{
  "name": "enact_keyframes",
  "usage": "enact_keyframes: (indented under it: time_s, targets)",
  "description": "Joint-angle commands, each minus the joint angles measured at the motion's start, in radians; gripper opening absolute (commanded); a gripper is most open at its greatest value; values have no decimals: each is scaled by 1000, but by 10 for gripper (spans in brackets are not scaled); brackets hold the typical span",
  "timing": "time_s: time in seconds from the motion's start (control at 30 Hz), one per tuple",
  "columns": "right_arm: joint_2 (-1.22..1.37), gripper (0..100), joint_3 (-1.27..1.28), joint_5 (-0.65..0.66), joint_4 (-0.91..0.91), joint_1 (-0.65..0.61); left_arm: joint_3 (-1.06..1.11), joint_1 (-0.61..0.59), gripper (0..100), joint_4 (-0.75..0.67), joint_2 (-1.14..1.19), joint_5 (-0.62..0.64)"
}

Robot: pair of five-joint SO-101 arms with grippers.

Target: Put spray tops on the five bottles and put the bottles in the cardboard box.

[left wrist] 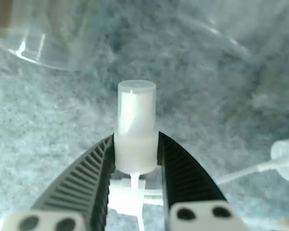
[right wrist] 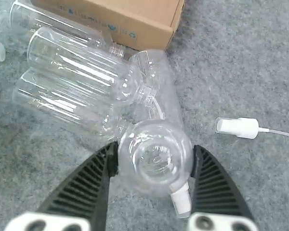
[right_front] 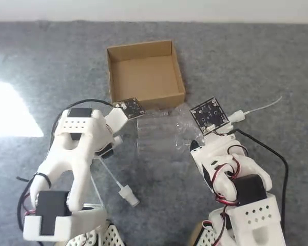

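My left gripper (left wrist: 135,139) is shut on a white spray top (left wrist: 136,120), which stands up between the fingers over the grey carpet. My right gripper (right wrist: 155,151) is shut on a clear bottle (right wrist: 156,156) seen end-on, one finger on each side. A white spray top (right wrist: 182,201) lies partly hidden under that bottle. Three more clear bottles (right wrist: 82,72) lie side by side against the cardboard box (right wrist: 130,19). In the high view the open box (right_front: 143,72) sits at the back centre, with the bottles (right_front: 159,130) between the two arms.
A loose spray top with its tube (right_front: 128,195) lies near the left arm's base. Another (right_front: 239,115) lies right of the right arm and appears in the right wrist view as spray top (right wrist: 237,127). A black cable (right_front: 277,159) runs on the right.
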Motion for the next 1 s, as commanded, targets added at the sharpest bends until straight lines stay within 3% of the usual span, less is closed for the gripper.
enact_keyframes:
  time_s: [0.0,0.17,0.63,0.97]
  targets:
    - [-28,125,-15,2,-21,12,35,-2,91,-124,-6,97]
    - [-28,125,-14,2,-21,12,67,-2,214,-193,-5,147]
    - [-28,125,-14,2,-19,12,62,21,210,-255,-3,147]
    - [-28,125,-14,2,-19,12,-81,117,210,-2,-3,149]
